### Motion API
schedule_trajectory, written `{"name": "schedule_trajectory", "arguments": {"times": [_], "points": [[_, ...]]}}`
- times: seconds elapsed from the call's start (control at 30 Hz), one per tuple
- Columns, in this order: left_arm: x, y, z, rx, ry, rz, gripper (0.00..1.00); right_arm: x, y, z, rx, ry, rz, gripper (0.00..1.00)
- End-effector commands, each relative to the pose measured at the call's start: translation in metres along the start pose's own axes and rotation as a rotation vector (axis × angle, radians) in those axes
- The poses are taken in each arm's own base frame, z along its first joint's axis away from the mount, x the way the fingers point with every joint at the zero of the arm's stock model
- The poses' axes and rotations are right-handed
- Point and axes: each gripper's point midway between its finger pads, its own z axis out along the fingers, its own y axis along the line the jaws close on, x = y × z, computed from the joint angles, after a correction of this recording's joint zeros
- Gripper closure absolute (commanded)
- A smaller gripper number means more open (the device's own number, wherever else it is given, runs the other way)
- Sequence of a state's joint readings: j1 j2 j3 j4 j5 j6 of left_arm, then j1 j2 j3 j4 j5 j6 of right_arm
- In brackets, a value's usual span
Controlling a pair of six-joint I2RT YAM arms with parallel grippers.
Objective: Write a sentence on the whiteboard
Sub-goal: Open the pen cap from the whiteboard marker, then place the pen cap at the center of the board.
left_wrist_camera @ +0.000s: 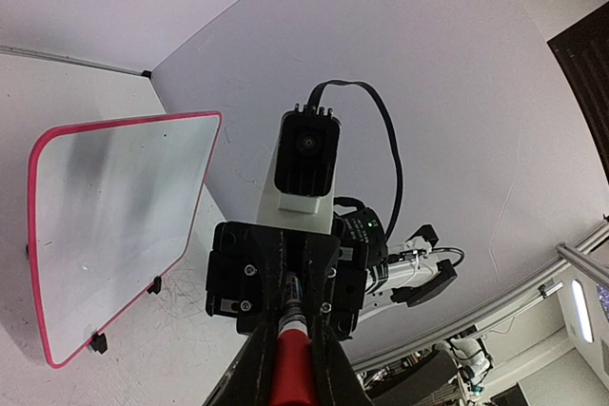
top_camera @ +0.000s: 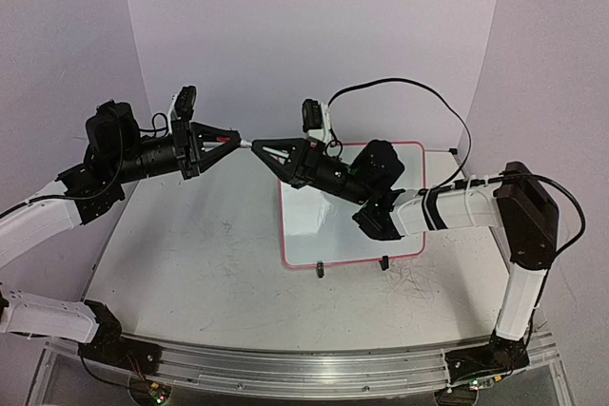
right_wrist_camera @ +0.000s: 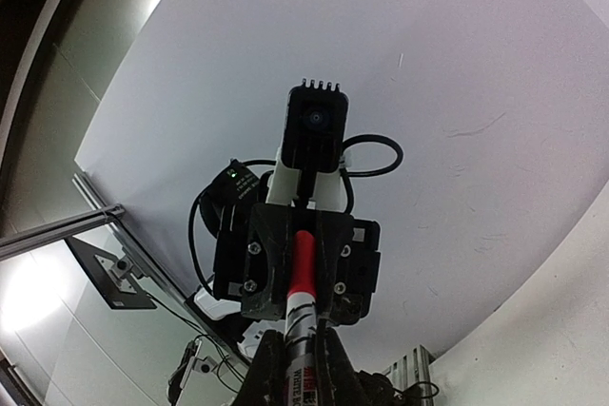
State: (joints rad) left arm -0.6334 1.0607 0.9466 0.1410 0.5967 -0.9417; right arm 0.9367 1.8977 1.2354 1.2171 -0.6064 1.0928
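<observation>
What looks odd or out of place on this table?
Faint scribbles mark the table in front of the whiteboard and its clip feet, off the board. The whiteboard's visible surface is blank.

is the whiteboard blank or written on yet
Blank: the whiteboard shows only faint grey smudges and no red lettering in the left wrist view.

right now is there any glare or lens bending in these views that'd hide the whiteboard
Top external: even soft light, the whiteboard is sharp, partly covered by the right arm. Left wrist: wide-lens curving, a grey smear of reflection on the board. Right wrist: bright glare at lower left, board not in view.
</observation>
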Motion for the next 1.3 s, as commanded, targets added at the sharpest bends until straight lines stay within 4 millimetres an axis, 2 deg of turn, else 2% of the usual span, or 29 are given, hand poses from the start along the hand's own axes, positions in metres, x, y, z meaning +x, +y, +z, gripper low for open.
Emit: {"name": "schedule_trajectory", "arguments": {"times": [0.0, 0.2, 0.43, 0.57, 0.63, 0.73, 0.8, 0.93, 1.03, 1.17, 1.27], "points": [[-0.003, -0.008, -0.007, 0.014, -0.034, 0.031, 1.0, -0.009, 0.035, 0.0, -0.091, -0.035, -0.076, 1.0], [-0.016, -0.01, -0.022, -0.022, -0.144, 0.056, 1.0, -0.006, 0.035, -0.019, -0.045, -0.06, -0.077, 1.0], [-0.026, -0.014, -0.042, -0.049, -0.252, 0.068, 1.0, -0.008, 0.048, -0.047, 0.007, -0.1, -0.114, 1.0], [-0.028, -0.01, -0.047, -0.068, -0.28, 0.043, 1.0, -0.01, 0.051, -0.064, 0.086, -0.123, -0.145, 1.0], [-0.024, -0.001, -0.046, -0.091, -0.272, 0.018, 1.0, -0.013, 0.046, -0.074, 0.178, -0.129, -0.154, 1.0], [-0.016, 0.024, -0.045, -0.172, -0.254, -0.022, 1.0, -0.016, 0.043, -0.095, 0.302, -0.144, -0.197, 1.0], [-0.008, 0.041, -0.044, -0.231, -0.232, -0.033, 1.0, -0.022, 0.051, -0.115, 0.338, -0.191, -0.247, 1.0], [0.017, 0.094, -0.043, -0.421, -0.143, -0.066, 1.0, -0.037, 0.055, -0.15, 0.396, -0.24, -0.325, 1.0], [0.039, 0.131, -0.046, -0.521, -0.091, -0.09, 1.0, -0.043, 0.055, -0.158, 0.427, -0.195, -0.406, 1.0], [0.064, 0.172, -0.048, -0.626, -0.036, -0.122, 1.0, -0.054, 0.048, -0.151, 0.543, -0.119, -0.527, 1.0], [0.082, 0.198, -0.043, -0.678, 0.028, -0.153, 1.0, -0.063, 0.05, -0.152, 0.585, -0.126, -0.577, 1.0]]}}
